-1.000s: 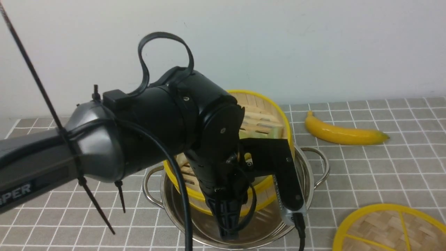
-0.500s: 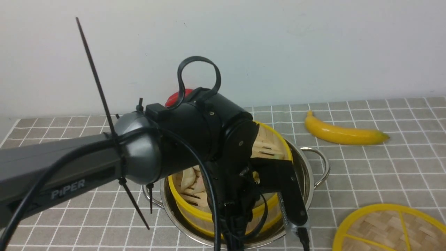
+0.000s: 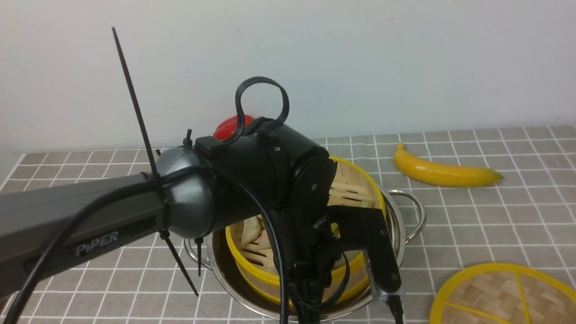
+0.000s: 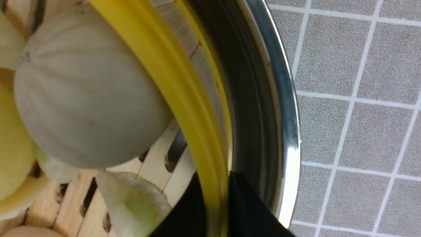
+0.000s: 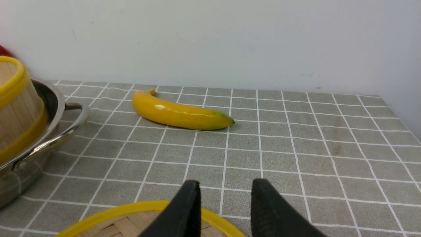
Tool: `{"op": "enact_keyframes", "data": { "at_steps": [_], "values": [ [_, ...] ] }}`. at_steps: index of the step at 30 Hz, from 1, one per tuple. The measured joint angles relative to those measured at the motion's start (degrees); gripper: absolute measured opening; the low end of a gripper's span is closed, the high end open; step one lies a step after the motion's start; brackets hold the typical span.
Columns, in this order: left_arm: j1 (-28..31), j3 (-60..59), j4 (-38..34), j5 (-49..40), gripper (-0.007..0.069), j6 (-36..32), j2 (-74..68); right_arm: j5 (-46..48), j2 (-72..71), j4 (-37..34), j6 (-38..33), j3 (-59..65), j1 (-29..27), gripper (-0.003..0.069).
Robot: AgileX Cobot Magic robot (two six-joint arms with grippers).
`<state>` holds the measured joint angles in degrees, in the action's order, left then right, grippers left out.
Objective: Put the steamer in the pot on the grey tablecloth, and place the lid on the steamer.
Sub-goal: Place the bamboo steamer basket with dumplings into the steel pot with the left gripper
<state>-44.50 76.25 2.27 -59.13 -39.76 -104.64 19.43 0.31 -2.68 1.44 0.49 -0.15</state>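
The slatted round bamboo steamer sat inside the shiny steel pot on the gridded grey tablecloth, its smooth yellow rim pinched in the nearly closed left claw, while the right claw hung parted over the flat woven lid.

You have a grey cloth with a white grid covering the whole surface up to the wall. The pot stands on it near the middle, with one wire handle pointing right. Behind it and to the right, a banana lies flat, well apart from the pot, stem end toward the pot. The lid lies flat at your near right corner, cut off by the frame. Something red shows by the wall, mostly hidden.
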Motion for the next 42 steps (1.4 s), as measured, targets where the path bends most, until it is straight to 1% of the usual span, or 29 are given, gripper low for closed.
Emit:
{"op": "enact_keyframes", "data": {
  "at_steps": [12, 23, 27, 29, 30, 31, 32, 33, 34, 35, 36, 37, 38, 39, 42],
  "values": [
    [0.00, 0.00, 0.02, -0.10, 0.0043, 0.12, -3.20, 0.00, 0.00, 0.00, 0.00, 0.00, 0.00, 0.0243],
    [0.00, 0.00, 0.08, 0.63, 0.0043, 1.81, -3.33, 0.00, 0.00, 0.00, 0.00, 0.00, 0.00, 0.0243],
    [0.00, 0.00, 0.08, 0.63, 0.0055, 1.88, -3.33, 0.00, 0.00, 0.00, 0.00, 0.00, 0.00, 0.0243],
    [-0.03, 0.13, 0.23, 0.49, 0.0090, 2.21, -3.33, 0.00, 0.00, 0.00, 0.00, 0.00, 0.00, 0.0243],
    [-0.03, 0.18, 0.23, 0.49, 0.0094, 2.28, -3.33, 0.00, 0.00, 0.00, 0.00, 0.00, 0.00, 0.0243],
    [-0.03, 0.23, 0.34, -0.11, 0.0134, 2.61, -3.33, 0.00, 0.00, 0.00, 0.00, 0.00, 0.00, 0.0243],
    [-0.03, 0.20, 0.34, -0.18, 0.0139, 2.67, -3.33, 0.00, 0.00, 0.00, 0.00, 0.00, 0.00, 0.0243],
    [-0.03, 0.32, 0.54, -0.53, 0.0184, 2.73, -3.33, 0.00, 0.00, 0.00, 0.00, 0.00, 0.00, 0.0243],
    [-0.03, 0.40, 0.59, -0.53, 0.0197, 2.81, -3.33, 0.00, 0.00, 0.00, 0.00, 0.00, 0.00, 0.0243],
    [-0.03, 0.59, 0.87, -0.65, 0.0246, 3.23, -3.33, 0.00, 0.00, 0.00, 0.00, 0.00, 0.00, 0.0243],
    [-0.03, 0.66, 0.94, -0.65, 0.0267, 3.45, -3.27, 0.00, 0.00, 0.00, 0.00, 0.00, 0.00, 0.0243],
    [-0.03, 0.66, 1.12, -1.02, 0.0328, 4.27, -3.23, 0.00, 0.00, 0.00, 0.00, 0.00, 0.00, 0.0243],
    [-0.03, 0.66, 1.12, -1.09, 0.0334, 4.39, -3.16, 0.00, 0.00, 0.00, 0.00, 0.00, 0.00, 0.0243],
    [-0.03, 0.66, 1.18, -1.98, 0.0382, 4.93, -3.17, 0.00, 0.00, 0.00, 0.00, 0.00, 0.00, 0.0243],
    [-0.03, 0.70, 1.85, -1.98, 0.0456, 5.39, -3.11, 0.00, 0.00, 0.00, 0.00, 0.00, 0.00, 0.0243]
  ]
}}
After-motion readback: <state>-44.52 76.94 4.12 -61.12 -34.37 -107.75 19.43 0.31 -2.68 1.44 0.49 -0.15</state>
